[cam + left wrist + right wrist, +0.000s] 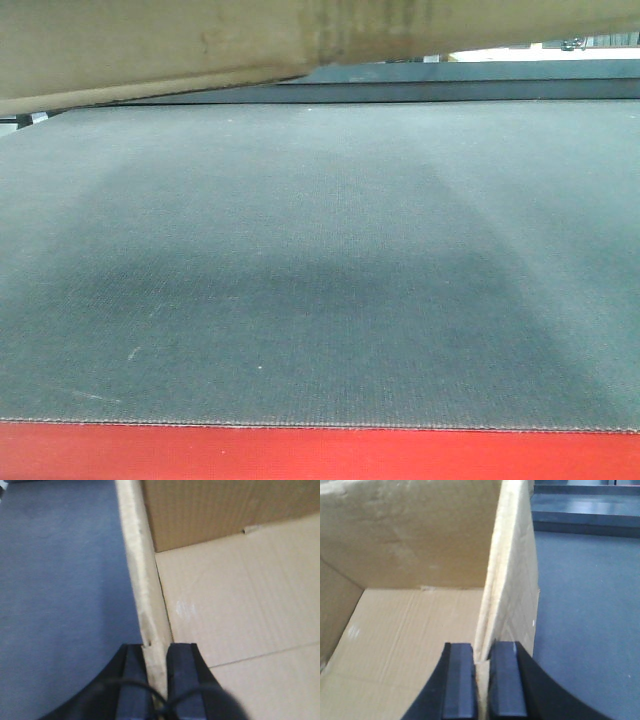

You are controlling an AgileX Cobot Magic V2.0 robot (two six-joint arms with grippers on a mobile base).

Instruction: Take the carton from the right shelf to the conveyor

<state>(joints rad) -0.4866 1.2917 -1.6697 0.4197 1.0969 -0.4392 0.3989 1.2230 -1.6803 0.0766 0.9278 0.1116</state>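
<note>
The brown carton (200, 45) hangs above the dark grey conveyor (320, 260), only its underside showing at the top of the front view. My left gripper (156, 667) is shut on the carton's left wall (142, 580), one finger inside, one outside. My right gripper (481, 672) is shut on the carton's right wall (512, 570) in the same way. Both wrist views look down into the open, empty carton, with the belt beside it. The shelf is out of view.
The conveyor's red front edge (320, 455) runs along the bottom of the front view. A darker raised frame (450, 85) lies behind the belt, and it also shows in the right wrist view (585, 510).
</note>
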